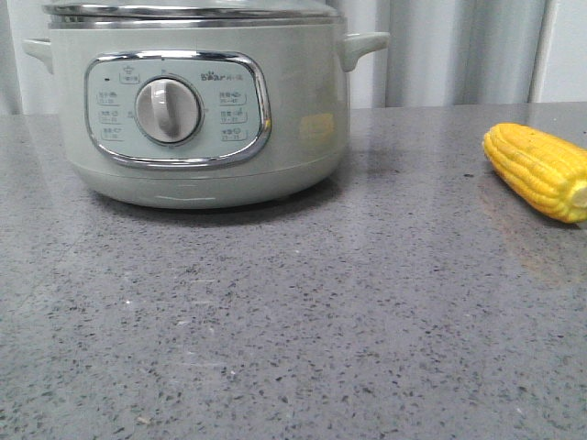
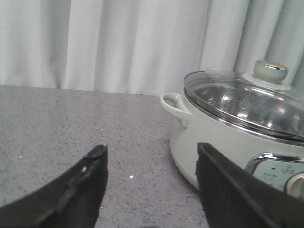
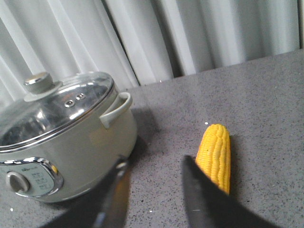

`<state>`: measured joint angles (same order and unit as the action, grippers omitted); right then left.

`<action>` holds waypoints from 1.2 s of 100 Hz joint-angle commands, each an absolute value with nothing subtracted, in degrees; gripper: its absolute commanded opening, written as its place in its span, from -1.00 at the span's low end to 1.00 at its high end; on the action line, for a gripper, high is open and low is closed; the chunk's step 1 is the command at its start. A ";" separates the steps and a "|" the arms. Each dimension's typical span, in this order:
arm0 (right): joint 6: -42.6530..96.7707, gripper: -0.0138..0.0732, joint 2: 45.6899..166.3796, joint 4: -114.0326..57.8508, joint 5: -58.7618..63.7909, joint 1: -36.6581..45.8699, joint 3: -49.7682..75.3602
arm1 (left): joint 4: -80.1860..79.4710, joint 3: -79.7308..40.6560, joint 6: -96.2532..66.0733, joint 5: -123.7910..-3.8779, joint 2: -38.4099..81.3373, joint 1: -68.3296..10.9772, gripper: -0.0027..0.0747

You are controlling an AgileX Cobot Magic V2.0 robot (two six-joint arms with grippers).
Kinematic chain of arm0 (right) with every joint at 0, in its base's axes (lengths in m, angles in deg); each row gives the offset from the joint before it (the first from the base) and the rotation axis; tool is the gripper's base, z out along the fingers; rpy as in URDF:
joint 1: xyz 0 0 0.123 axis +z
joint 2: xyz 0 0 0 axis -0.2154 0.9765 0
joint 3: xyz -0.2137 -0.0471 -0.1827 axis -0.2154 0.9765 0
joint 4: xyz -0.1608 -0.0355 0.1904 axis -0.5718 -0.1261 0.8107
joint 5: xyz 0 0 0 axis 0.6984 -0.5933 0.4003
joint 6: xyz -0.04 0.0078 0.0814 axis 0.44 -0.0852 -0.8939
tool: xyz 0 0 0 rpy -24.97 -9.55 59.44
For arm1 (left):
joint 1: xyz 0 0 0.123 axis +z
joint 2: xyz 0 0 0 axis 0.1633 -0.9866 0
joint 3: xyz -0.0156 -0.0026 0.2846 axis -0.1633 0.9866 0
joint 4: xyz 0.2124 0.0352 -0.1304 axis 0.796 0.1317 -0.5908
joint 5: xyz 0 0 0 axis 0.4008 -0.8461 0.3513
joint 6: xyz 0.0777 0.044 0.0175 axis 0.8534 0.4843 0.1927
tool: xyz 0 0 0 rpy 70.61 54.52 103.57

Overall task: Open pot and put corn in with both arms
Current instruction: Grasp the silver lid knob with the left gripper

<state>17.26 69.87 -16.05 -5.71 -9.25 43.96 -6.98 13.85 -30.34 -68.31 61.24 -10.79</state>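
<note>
The pale-green pot (image 1: 197, 101) stands at the back left of the grey table, its dial facing me. A glass lid (image 2: 242, 102) with a round knob (image 2: 270, 71) sits closed on its steel rim; the lid also shows in the right wrist view (image 3: 54, 114). The yellow corn (image 1: 539, 170) lies on the table at the right, apart from the pot, and also shows in the right wrist view (image 3: 214, 154). My left gripper (image 2: 151, 154) is open and empty, beside the pot's left handle (image 2: 175, 105). My right gripper (image 3: 154, 164) is open and empty, between pot and corn.
Grey speckled table (image 1: 293, 321) runs across the front. Pale curtains (image 1: 459, 50) hang behind it. The pot's right handle (image 3: 118, 109) juts toward the corn. Neither arm shows in the front view.
</note>
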 commanded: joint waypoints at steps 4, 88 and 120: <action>17.71 0.30 76.22 -19.67 -5.35 -9.56 36.75 | -7.57 8.56 -24.46 -65.34 56.56 -10.78 0.17; 19.80 0.46 79.31 -24.14 -3.74 -7.89 31.84 | -6.87 -22.35 -21.51 -42.91 8.38 -44.02 0.18; 19.80 0.46 79.31 -24.14 -4.97 -7.89 31.84 | -7.70 -32.27 -21.61 -43.85 -5.72 -44.55 0.48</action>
